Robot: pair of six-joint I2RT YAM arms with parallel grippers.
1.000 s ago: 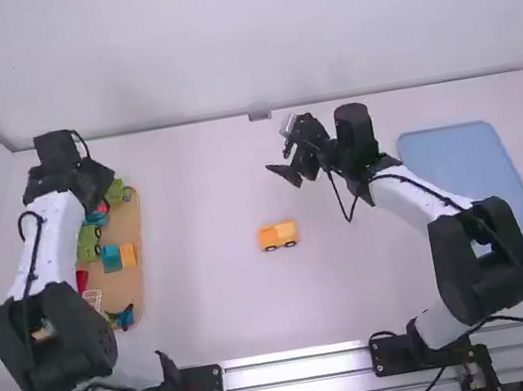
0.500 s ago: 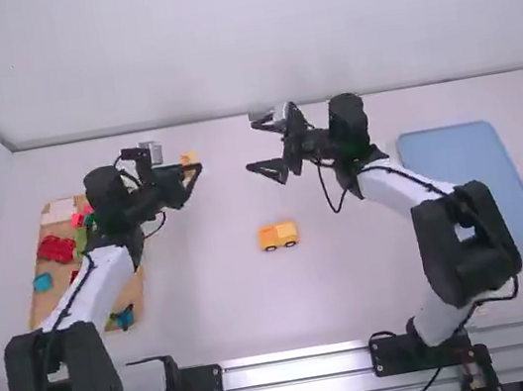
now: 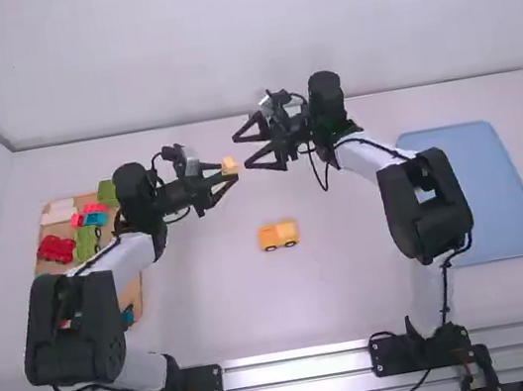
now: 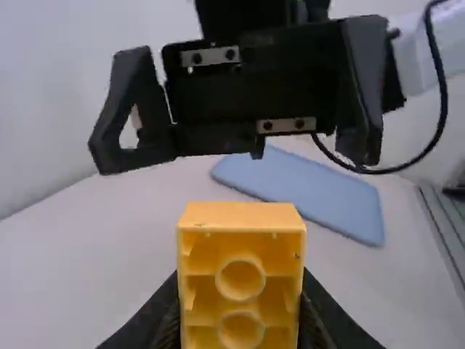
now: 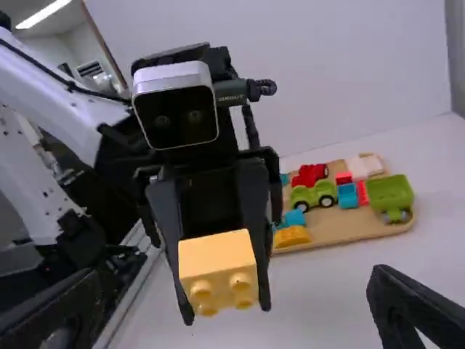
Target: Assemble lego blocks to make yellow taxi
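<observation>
My left gripper [image 3: 228, 175] is raised over the table left of the middle, shut on a yellow block [image 3: 229, 165]. In the left wrist view the yellow block [image 4: 241, 269] sits between the left gripper's [image 4: 243, 320] fingers, hollow underside showing. Facing it from the right, my right gripper [image 3: 242, 152] stands open with nothing between its fingers. From the right wrist view, the right gripper's [image 5: 236, 309] fingers are wide apart, and the block [image 5: 218, 260] hangs between them but farther off, studs visible. A yellow car piece with black wheels [image 3: 278, 236] rests on the table centre, below both grippers.
A wooden tray [image 3: 130, 296] with red, green and blue toy vehicles and blocks lies at the left, partly under the left arm. A blue tray [image 3: 491, 187] lies at the right. The white back wall [image 3: 245, 38] rises behind both arms.
The left arm has swung from the wooden tray towards the middle, bringing the yellow block along. The right gripper has moved left and kept its fingers wide open. The wheeled car piece has stayed put.
</observation>
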